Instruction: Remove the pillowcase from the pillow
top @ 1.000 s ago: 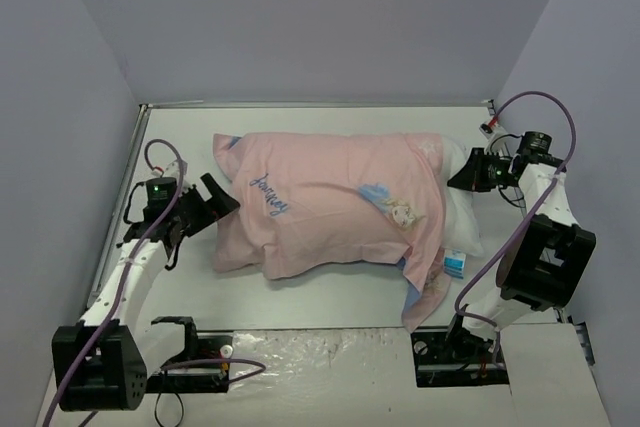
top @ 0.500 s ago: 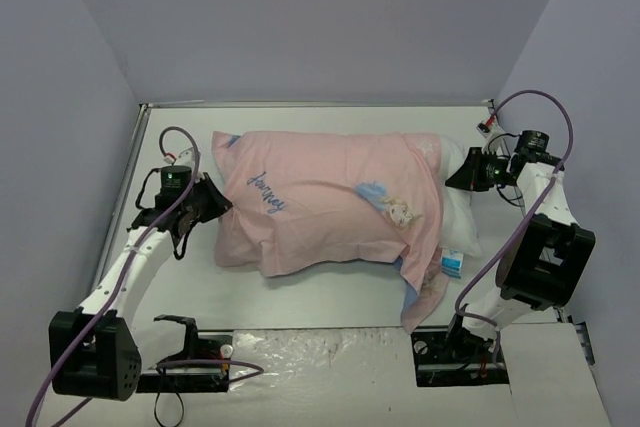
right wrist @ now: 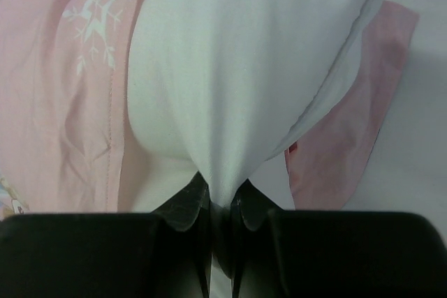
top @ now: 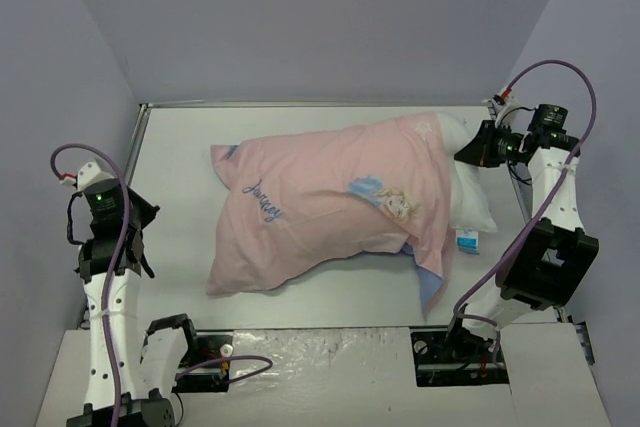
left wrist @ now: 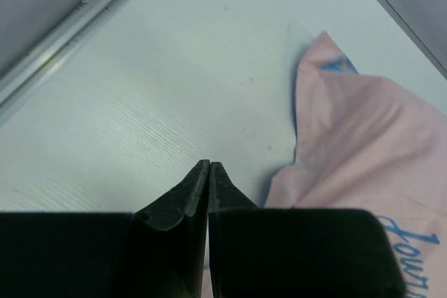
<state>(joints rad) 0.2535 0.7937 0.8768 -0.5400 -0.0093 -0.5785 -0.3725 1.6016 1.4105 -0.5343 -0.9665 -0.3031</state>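
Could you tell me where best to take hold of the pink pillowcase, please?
Probably a corner of the pale pink fabric pillowcase at its closed left end, approached from the left: it lies flat there, free of the plump white pillow that the right claw pinches.

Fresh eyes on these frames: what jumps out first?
A big pink pillowcase lies across the table, a white pillow poking out of its right end. The right gripper pinches that pillow; the left gripper is shut on nothing, apart from the cloth at the left.
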